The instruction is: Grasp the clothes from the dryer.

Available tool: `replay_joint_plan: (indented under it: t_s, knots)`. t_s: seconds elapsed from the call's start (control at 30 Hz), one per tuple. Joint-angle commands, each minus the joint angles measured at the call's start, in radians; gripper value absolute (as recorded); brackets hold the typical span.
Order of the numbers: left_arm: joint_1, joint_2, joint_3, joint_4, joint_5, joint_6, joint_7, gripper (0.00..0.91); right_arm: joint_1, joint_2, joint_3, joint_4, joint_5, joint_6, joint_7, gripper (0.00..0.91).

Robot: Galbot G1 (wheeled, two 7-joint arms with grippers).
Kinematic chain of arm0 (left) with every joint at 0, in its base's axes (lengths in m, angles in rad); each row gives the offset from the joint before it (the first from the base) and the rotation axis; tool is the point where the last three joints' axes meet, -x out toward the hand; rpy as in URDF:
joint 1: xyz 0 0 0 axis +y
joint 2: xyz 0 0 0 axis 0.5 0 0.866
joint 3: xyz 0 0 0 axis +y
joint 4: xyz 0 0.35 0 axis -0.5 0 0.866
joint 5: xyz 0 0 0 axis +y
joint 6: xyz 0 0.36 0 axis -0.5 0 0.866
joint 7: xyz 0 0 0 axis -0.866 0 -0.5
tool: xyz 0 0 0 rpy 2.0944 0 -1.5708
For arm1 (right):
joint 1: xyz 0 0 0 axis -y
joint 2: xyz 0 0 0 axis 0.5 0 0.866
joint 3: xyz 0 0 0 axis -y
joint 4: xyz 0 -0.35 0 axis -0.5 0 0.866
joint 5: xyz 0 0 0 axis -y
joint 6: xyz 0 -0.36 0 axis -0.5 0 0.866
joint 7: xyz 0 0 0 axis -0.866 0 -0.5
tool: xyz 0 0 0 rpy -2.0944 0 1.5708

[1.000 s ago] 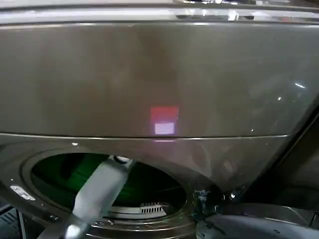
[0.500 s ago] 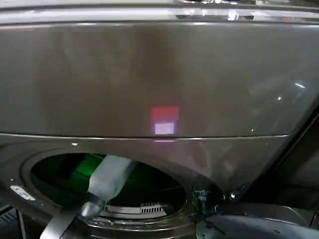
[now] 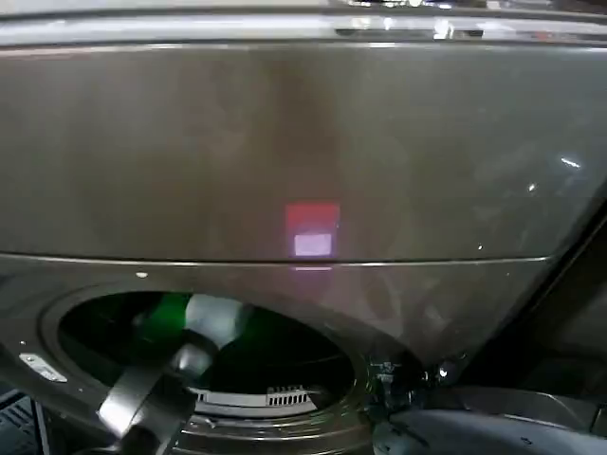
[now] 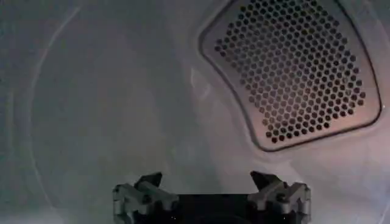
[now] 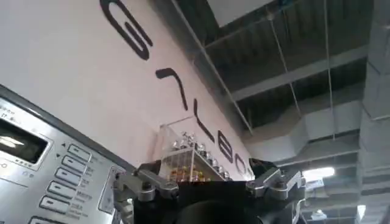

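Dryer (image 3: 303, 152): we see its bronze-brown front across the head view, with the round drum mouth low on the left.
Left arm (image 3: 152, 398): we see it reach up from below into the drum mouth.
Left gripper (image 4: 210, 182): it is inside the drum; its two fingertips (image 4: 149, 180) stand well apart with nothing between them, so we read it as released.
Drum wall (image 4: 109, 109): smooth grey metal lies ahead of the left gripper.
Vent panel (image 4: 292, 67): a perforated panel sits in the drum's back wall, off to one side of the gripper.
Clothes: we cannot tell where they lie; a green tint (image 3: 171, 313) shows inside the drum mouth.
Right gripper (image 5: 207, 176): it is outside the drum and points up past a control panel (image 5: 49, 176); fingers spread, holding nothing.
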Motion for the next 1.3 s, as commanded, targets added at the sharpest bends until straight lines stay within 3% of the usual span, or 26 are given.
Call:
replay_joint_plan:
  t_s: [0.03, 0.43, 0.7, 1.3]
  knots:
    - [-0.104, 0.005, 0.114, 0.213, 0.091, -0.080, 0.425, 0.907, 0.000, -0.001, -0.001, 0.002, 0.000, 0.001, 0.000, 0.907]
    - [-0.200, 0.003, 0.276, 0.341, 0.100, -0.222, 0.816, 0.907, 0.006, 0.002, -0.017, 0.015, -0.003, 0.002, -0.002, 0.907]
    - [-0.247, -0.005, 0.388, 0.400, 0.285, -0.240, 0.950, 0.907, 0.005, 0.007, -0.023, 0.025, -0.003, 0.003, -0.002, 0.907]
    - [-0.268, 0.003, 0.512, 0.438, 0.427, -0.343, 1.165, 0.907, 0.005, 0.013, -0.026, 0.030, -0.004, 0.004, -0.003, 0.907]
